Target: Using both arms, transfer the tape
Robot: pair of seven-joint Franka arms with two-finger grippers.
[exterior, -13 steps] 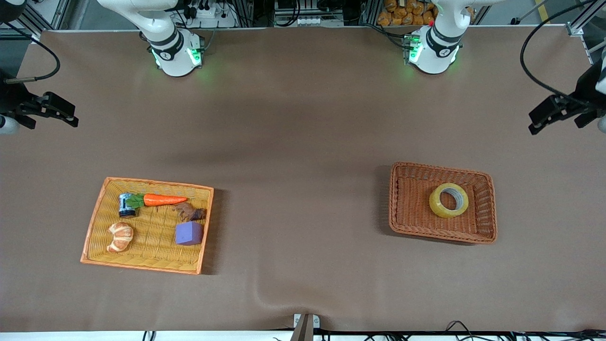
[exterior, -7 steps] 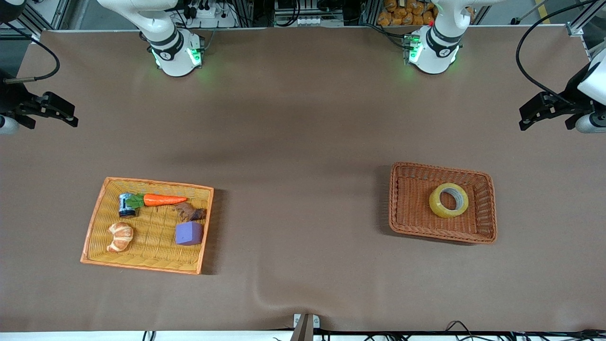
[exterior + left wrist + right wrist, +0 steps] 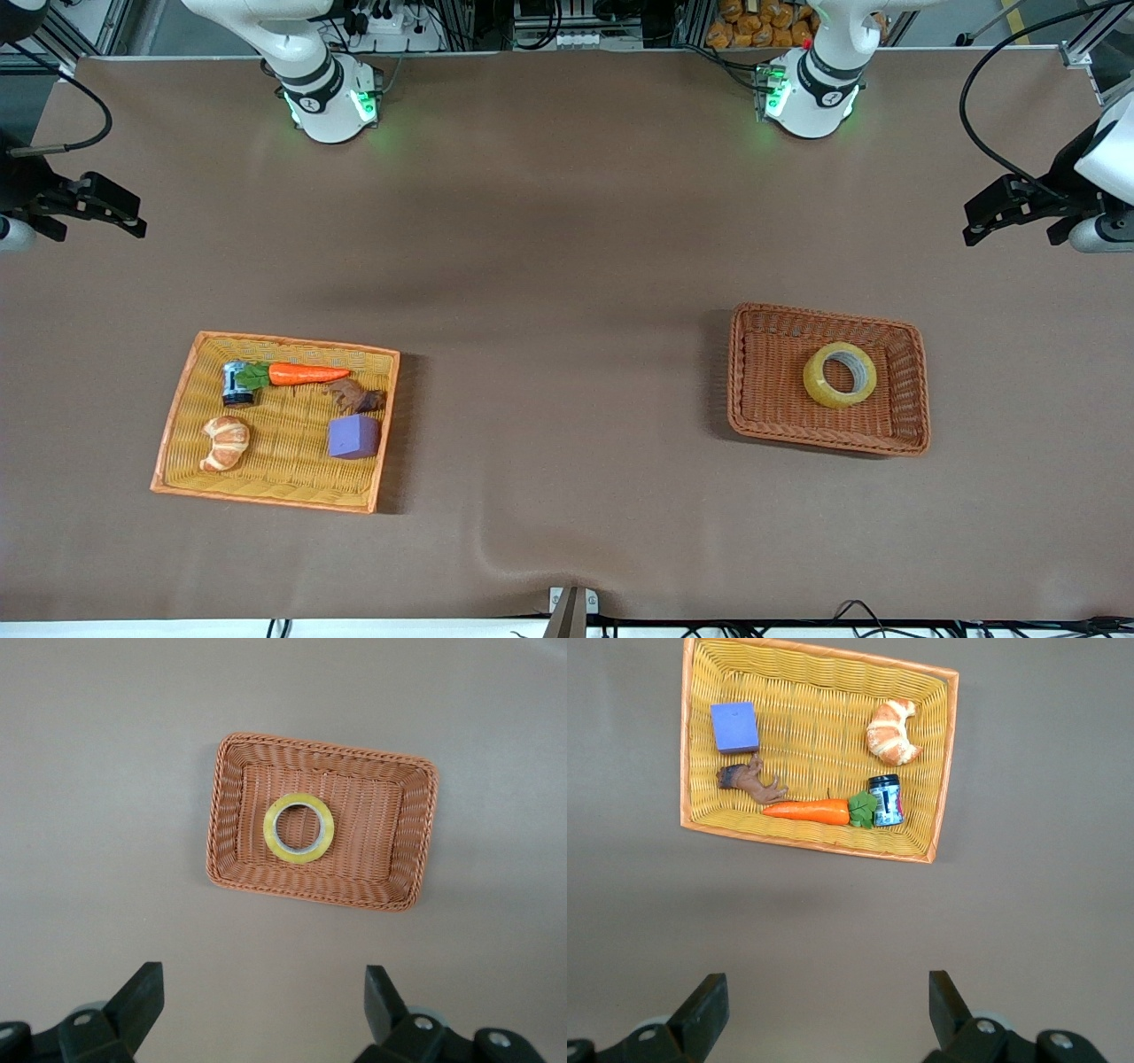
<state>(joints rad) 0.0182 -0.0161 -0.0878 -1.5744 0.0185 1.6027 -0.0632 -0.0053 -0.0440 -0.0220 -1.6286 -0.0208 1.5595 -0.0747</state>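
Tape, a glossy yellowish ring, lies in woven brown basket; left gripper and right gripper spread wide

The left gripper now hangs a little farther in from the table's 3 o'clock edge, its wrist rolled so more white casing shows.

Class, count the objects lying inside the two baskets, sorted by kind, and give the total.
Tape: 1
Carrot: 1
Croissant: 1
Purple cube: 1
Small jar: 1
Brown animal figure: 1
Total: 6
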